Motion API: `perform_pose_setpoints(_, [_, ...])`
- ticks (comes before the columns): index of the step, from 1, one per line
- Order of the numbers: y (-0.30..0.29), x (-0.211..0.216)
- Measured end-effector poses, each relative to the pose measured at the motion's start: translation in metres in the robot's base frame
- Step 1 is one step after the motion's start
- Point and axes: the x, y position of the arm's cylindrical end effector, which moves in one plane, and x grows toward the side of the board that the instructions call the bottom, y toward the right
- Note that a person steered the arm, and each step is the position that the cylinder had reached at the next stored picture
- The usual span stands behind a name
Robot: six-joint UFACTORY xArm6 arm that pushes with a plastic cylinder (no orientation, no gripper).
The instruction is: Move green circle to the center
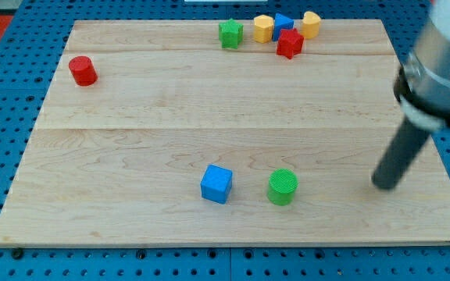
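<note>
My tip (383, 186) sits on the wooden board (209, 101), near the view's right edge and low down. It is just a plain dark rod with nothing to open or close, and it holds nothing. It touches no block.

The green circle (283, 186) is near the view's bottom, a bit right of the middle. It is to the left of my tip, about level with it, and there is bare wood between them. Just to the left of the green circle is the blue cube (216, 183). The two sit near each other but do not touch.

Far away, at the view's top, there is a little crowd of blocks. The green star (230, 33) stands a bit apart on the left of it. Then come a yellow block (263, 28), a blue block (283, 22), a red star (290, 44) and another yellow block (310, 24), all packed close. I cannot tell the shapes of the yellow ones or the small blue one.

The red circle (83, 70) sits alone near the view's top left.
</note>
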Motion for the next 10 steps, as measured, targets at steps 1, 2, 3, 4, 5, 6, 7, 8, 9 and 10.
perform_pose_setpoints(1, [-0.081,0.028])
perform_pose_setpoints(2, [-0.11,-0.006])
perform_pose_setpoints(3, [-0.124,-0.051])
perform_pose_setpoints(4, [-0.131,-0.023])
perform_pose_setpoints(5, [-0.158,-0.053])
perform_pose_setpoints(6, [-0.176,-0.113])
perform_pose_setpoints(7, [-0.198,-0.17])
perform_pose_setpoints(8, [-0.161,-0.207])
perform_pose_setpoints(9, [-0.165,-0.174])
perform_pose_setpoints(10, [-0.207,-0.163])
